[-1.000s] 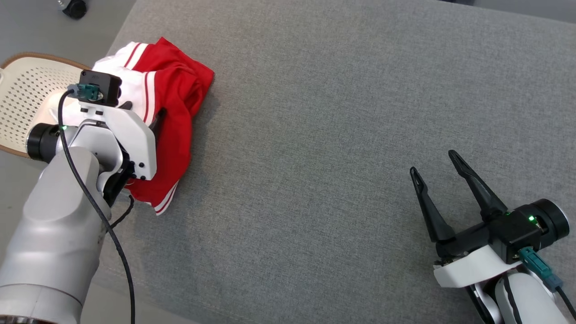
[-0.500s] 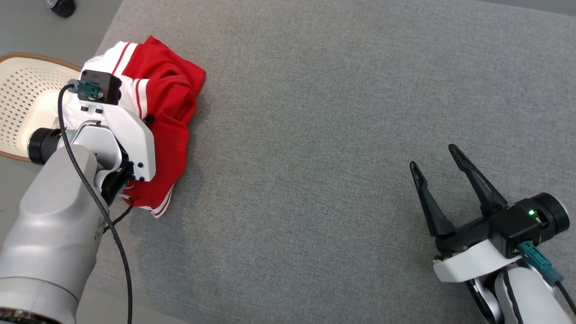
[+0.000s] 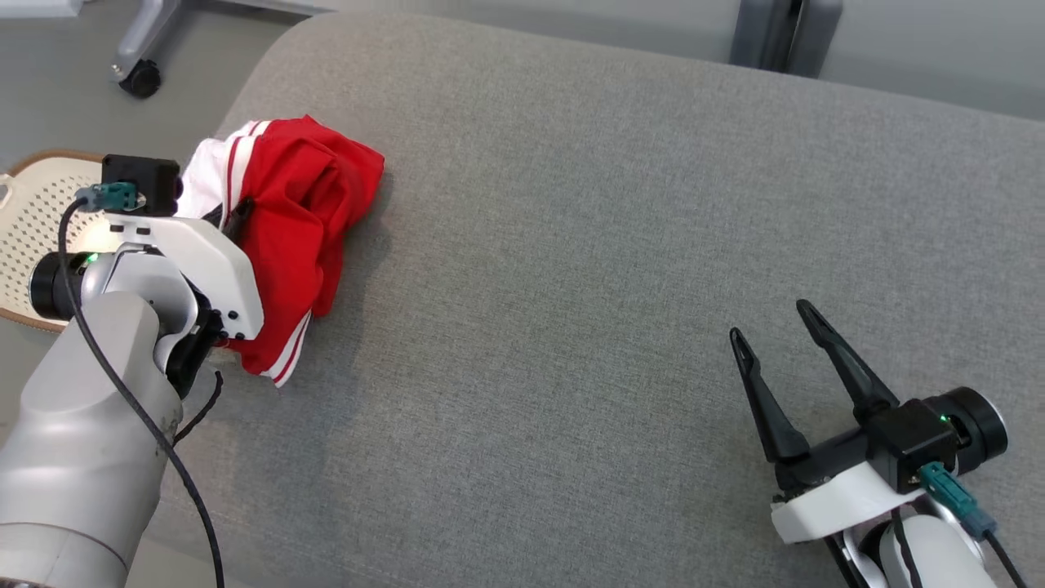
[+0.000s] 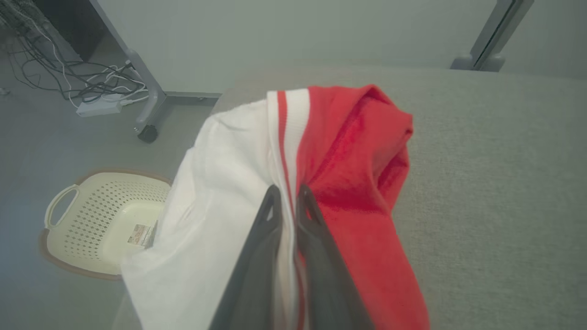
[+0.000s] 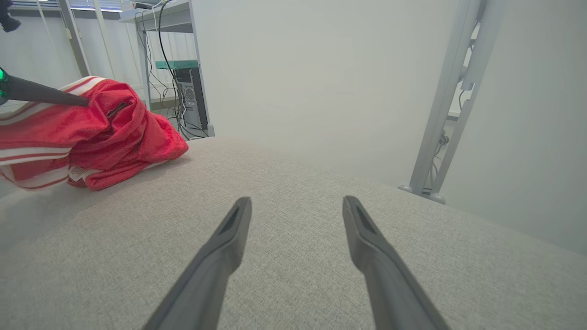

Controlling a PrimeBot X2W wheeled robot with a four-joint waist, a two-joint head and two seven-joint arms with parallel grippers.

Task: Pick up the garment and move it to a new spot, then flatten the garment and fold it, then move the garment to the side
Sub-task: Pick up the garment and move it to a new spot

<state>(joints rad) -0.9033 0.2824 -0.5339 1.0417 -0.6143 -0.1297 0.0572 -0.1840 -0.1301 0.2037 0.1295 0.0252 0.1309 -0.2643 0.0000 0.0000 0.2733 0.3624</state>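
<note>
The garment (image 3: 298,224) is a crumpled red and white piece with red and white stripes, bunched at the left edge of the grey padded table (image 3: 612,269). My left gripper (image 3: 235,219) is shut on it. In the left wrist view its two dark fingers pinch the striped seam of the garment (image 4: 348,174), with the left gripper (image 4: 288,195) at the line where white meets red. My right gripper (image 3: 771,322) stands open over bare table at the lower right, far from the cloth. From the right wrist, the right gripper (image 5: 297,204) has nothing between its fingers and the garment (image 5: 101,133) lies far left.
A cream perforated basket (image 3: 33,224) stands on the floor left of the table, also the basket (image 4: 96,215) in the left wrist view. A wheeled stand leg (image 3: 135,61) and cables (image 4: 78,82) sit beyond it. A grey metal post (image 5: 451,101) rises behind the table's far edge.
My left gripper has closed on the garment's striped seam and the cloth has bunched up under it. The head camera has tilted, shifting the whole view. The right gripper stays open.
</note>
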